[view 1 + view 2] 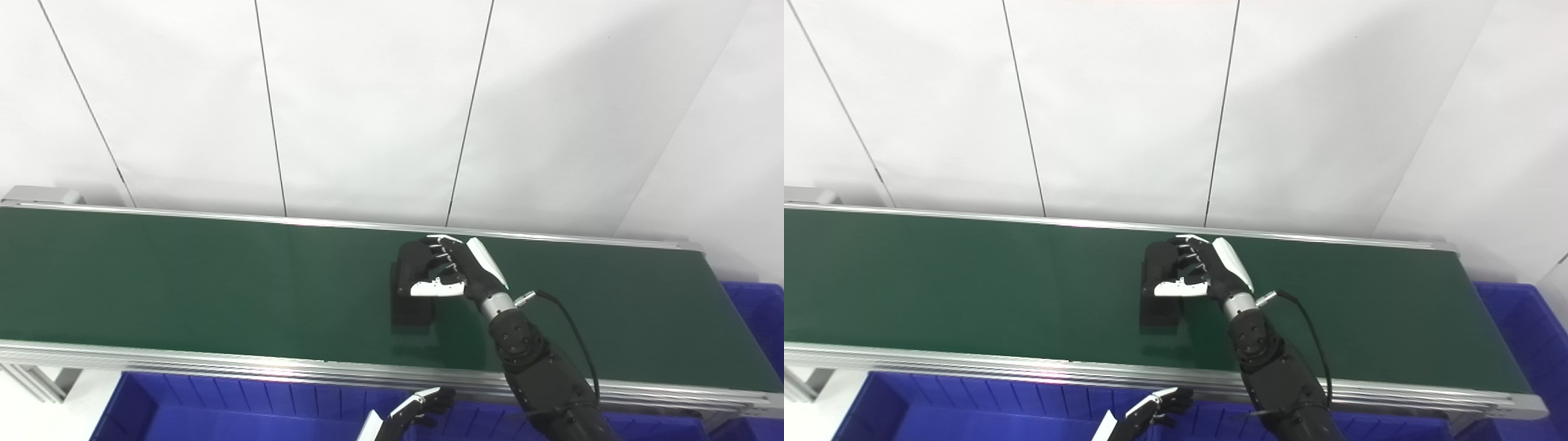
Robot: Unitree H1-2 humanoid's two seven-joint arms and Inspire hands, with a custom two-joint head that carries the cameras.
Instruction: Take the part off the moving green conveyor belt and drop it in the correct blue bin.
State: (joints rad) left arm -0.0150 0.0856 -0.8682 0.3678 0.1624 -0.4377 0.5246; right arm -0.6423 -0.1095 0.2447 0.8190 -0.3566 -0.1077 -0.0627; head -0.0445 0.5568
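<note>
Black part [411, 306] gripped by right hand [450, 269] on belt [184, 275]

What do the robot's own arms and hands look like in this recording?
The right hand is mostly black, with a white shell on its back and a white thumb cover. A silver metal wrist ring joins it to a bulky black forearm, and a black cable loops from a plug at the wrist. The left hand shows black fingers and a white cover.

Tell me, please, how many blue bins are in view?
2. One bin lies below the belt's near edge, under the left hand; another bin sits past the belt's right end. More may be hidden out of frame.
</note>
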